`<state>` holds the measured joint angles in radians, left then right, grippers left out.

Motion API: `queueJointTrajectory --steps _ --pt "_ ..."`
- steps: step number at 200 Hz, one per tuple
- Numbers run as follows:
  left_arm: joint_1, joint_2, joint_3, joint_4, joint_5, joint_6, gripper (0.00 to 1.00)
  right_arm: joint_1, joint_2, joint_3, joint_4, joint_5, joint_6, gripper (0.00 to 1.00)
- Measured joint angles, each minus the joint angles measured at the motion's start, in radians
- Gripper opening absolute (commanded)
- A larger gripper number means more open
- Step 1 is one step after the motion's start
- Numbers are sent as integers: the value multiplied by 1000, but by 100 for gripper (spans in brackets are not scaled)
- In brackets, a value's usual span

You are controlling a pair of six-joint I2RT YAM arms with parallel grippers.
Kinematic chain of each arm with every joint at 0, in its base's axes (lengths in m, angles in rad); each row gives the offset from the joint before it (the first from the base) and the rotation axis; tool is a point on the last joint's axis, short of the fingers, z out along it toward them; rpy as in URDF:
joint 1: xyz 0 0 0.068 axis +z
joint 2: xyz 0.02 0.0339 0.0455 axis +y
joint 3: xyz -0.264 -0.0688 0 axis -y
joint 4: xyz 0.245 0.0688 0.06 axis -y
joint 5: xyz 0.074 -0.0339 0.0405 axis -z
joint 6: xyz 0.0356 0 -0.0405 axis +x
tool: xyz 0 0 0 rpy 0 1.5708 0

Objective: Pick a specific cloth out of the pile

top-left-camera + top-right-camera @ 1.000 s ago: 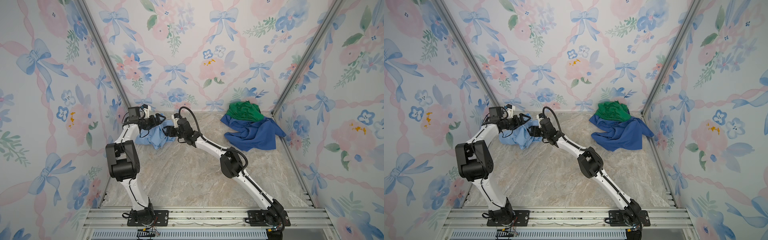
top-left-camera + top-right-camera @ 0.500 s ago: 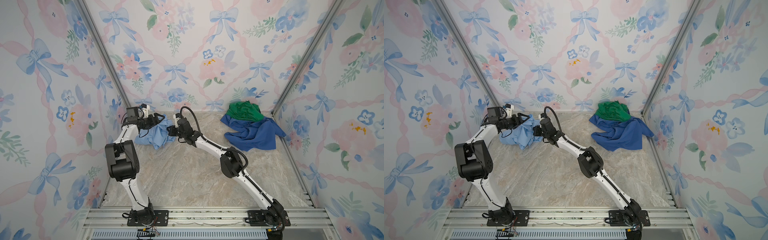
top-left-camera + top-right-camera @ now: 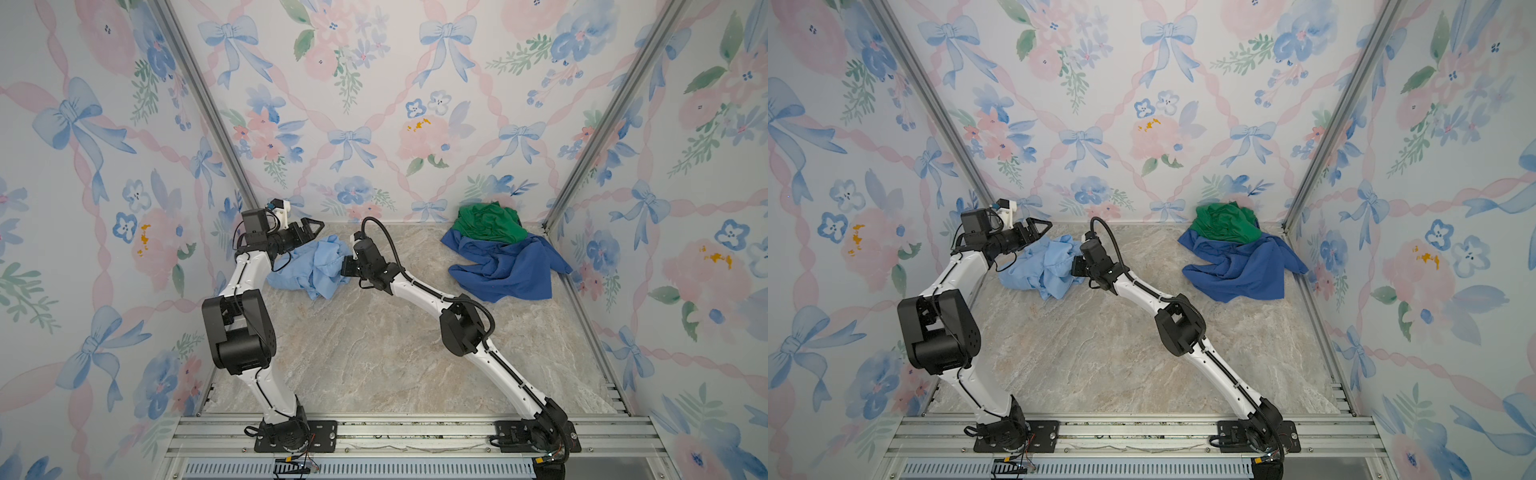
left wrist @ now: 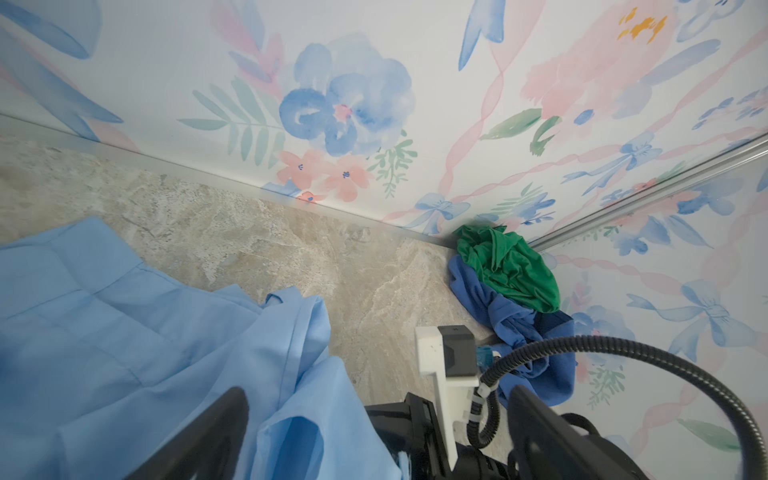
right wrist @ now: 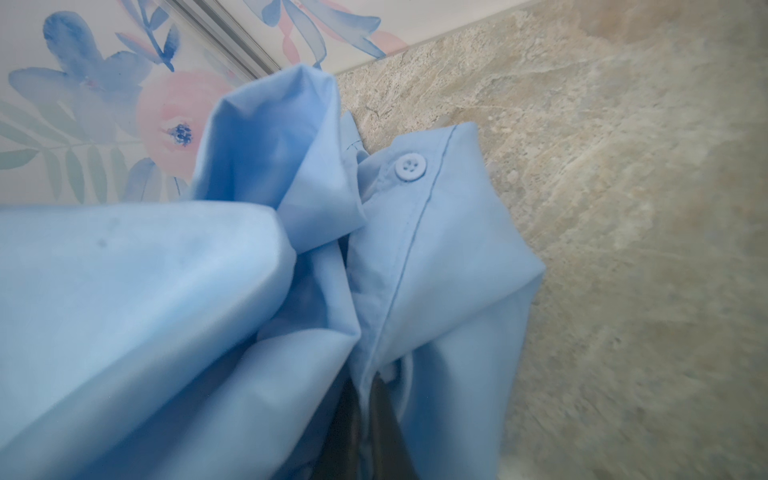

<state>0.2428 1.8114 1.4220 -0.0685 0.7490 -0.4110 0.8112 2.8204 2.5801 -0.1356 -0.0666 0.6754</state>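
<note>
Light blue shirt (image 3: 316,266) sits crumpled on the worktop (image 3: 374,340) at the back left, well apart from the pile (image 3: 498,249) (green cloth (image 3: 486,222) on dark blue cloth (image 3: 507,270)) in the back right corner. Left end effector (image 3: 313,229) is spread wide, above the shirt's far edge, holding nothing. Right end effector (image 3: 344,267) is nosed into the shirt's right side. Its wrist view shows dark fingers (image 5: 384,407) close together among the folds, but I can't tell if fabric is actually nipped. My read on handling: thin woven, light, floppy, likely slick, so a single layer may slip. Better to grab the stitched button band (image 5: 415,232) near the button (image 5: 409,166), or a bunched fold. Expect the sleeves to trail and drag.
</note>
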Motion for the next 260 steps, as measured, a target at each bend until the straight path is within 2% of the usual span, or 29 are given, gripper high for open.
queueJointTrajectory --steps 13,33,42,74,94,117,136,159,183,211,222,240,260 --pt "2 -47 -45 -1 -69 19 98 -3 -6 -18 0 1 -7 87" --pt "2 -159 -135 -5 -185 37 98 -11 -56 -105 -27 0 -19 100" --pt "2 -230 -188 -6 -252 36 98 -20 -105 -172 -48 -3 -28 97" --pt "-24 -467 -378 4 -511 22 98 -76 -346 -426 -129 -12 -69 97" --pt "-76 -581 -532 40 -670 -14 98 -122 -585 -686 -113 -12 -93 97" --pt "-191 -700 -798 151 -885 3 98 -179 -899 -1047 -26 -3 -127 97" --pt "-291 -731 -993 289 -1028 76 98 -226 -1111 -1305 19 16 -180 97" --pt "-322 -657 -1106 457 -1148 127 98 -309 -1317 -1584 42 48 -262 97" --pt "-331 -535 -1172 681 -1185 195 98 -431 -1497 -1807 42 115 -378 97" --pt "-334 -463 -1200 909 -1102 275 98 -513 -1670 -1978 101 183 -488 97" --pt "-332 -434 -1213 1020 -1056 308 98 -557 -1701 -2013 132 186 -506 97" --pt "-326 -285 -1250 1266 -999 353 98 -632 -1718 -2055 214 205 -545 97" --pt "-321 -257 -1276 1283 -982 365 98 -669 -1693 -2106 351 230 -589 97"
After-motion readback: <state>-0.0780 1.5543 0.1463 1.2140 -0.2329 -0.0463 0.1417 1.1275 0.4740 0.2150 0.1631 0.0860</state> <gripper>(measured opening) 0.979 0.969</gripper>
